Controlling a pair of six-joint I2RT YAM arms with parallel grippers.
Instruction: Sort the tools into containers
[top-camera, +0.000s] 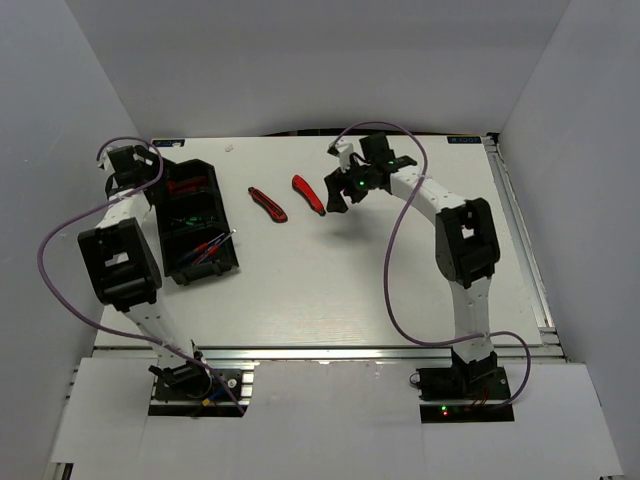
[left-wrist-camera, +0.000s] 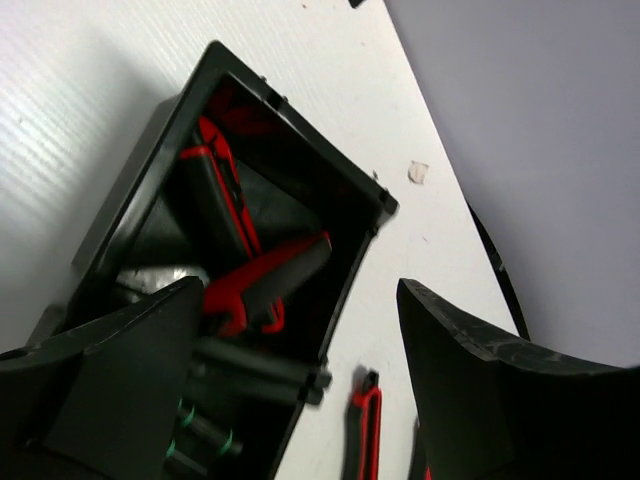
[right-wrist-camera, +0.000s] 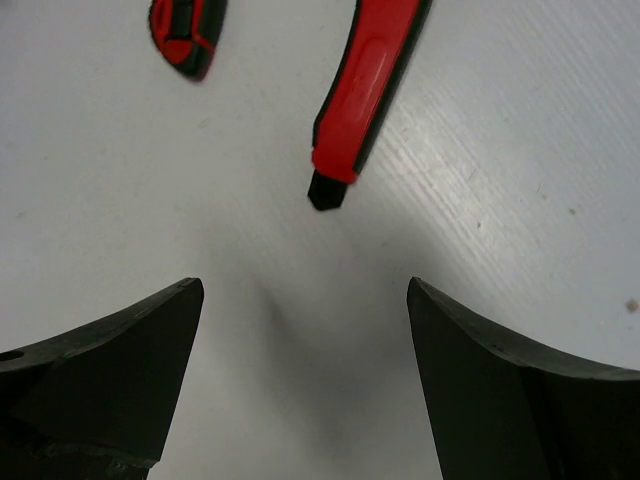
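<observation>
One black bin with compartments stands at the left: the far compartment (top-camera: 196, 166) holds red-and-black pliers (left-wrist-camera: 250, 280), and the near compartment (top-camera: 205, 275) holds thin screwdrivers (top-camera: 212, 246). My left gripper (top-camera: 150, 172) is open and empty. It hovers over the far compartment's left edge. A red knife (top-camera: 308, 194) and a red-and-black tool (top-camera: 267, 204) lie on the table right of the bin. My right gripper (top-camera: 338, 198) is open and empty, just right of the knife. In the right wrist view the knife (right-wrist-camera: 365, 90) lies ahead of the open gripper (right-wrist-camera: 305, 285).
White walls close in the table on the left, back and right. A metal rail (top-camera: 520, 230) runs along the right edge. A small white scrap (left-wrist-camera: 418, 172) lies near the back edge. Purple cables loop off both arms.
</observation>
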